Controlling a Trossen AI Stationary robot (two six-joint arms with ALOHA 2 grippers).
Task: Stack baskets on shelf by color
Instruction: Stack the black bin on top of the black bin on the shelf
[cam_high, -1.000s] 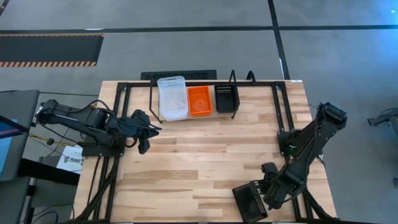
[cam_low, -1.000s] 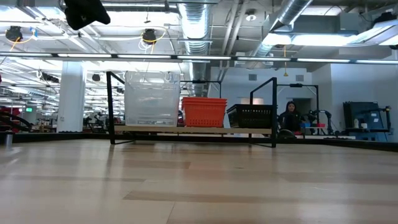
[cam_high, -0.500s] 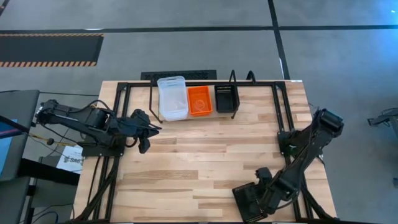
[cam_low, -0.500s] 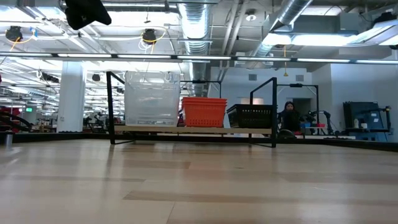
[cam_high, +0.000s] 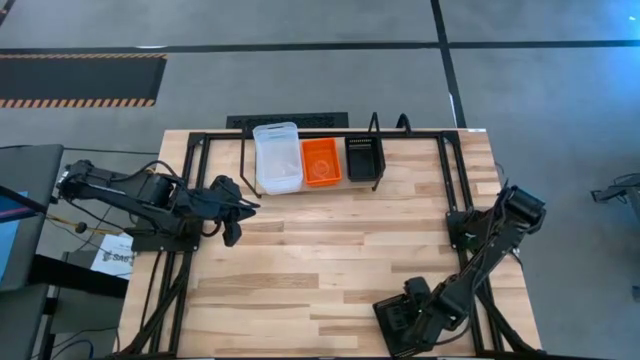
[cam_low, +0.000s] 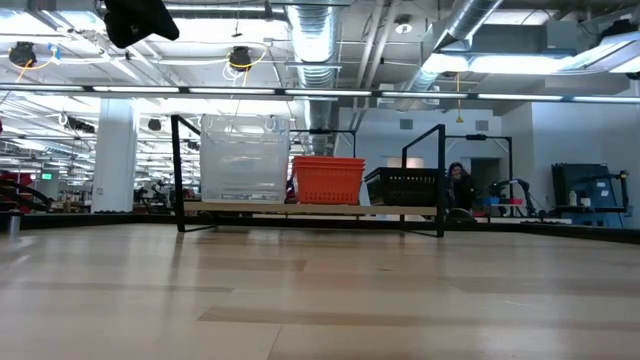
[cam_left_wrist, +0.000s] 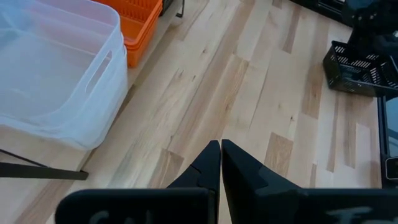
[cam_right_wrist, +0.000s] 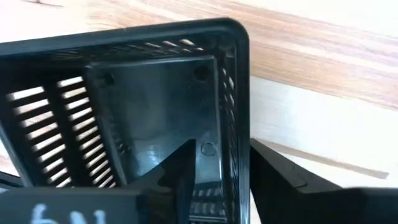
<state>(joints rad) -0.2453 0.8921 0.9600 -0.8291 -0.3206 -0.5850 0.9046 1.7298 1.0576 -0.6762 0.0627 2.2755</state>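
While the right hand straddles one wall of a loose black basket at the tabletop's 5 o'clock edge, fingers apart either side, not yet clamped, the shelf at 12 o'clock holds a clear stack, an orange stack and a black stack, side by side. Judging by this, sorting looks nearly finished; this black basket seems the only one left. Left hand waits at 9 o'clock, fingers pressed together, empty.

Bare tabletop lies open between the shelf and near-edge black basket.
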